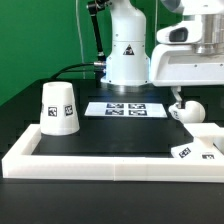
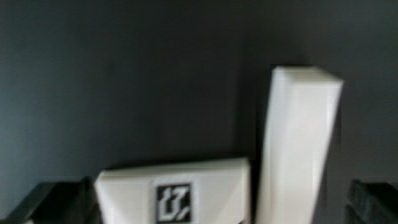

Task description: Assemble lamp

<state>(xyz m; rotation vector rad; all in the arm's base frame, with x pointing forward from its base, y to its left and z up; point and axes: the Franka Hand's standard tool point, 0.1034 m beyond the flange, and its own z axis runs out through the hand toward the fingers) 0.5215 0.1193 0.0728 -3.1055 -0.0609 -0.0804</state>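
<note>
The lamp's parts lie apart. The tapered shade stands on the black mat at the exterior view's left. The rounded bulb lies at the exterior view's right, behind my gripper. The flat square base with tags sits in the front right corner. In the wrist view the base with one tag shows between my dark fingers. My gripper is open and holds nothing. The bulb does not show in the wrist view.
The marker board lies at the back middle in front of the arm's white pedestal. The long white border rail runs along the front and left of the mat; a stretch of rail shows beside the base.
</note>
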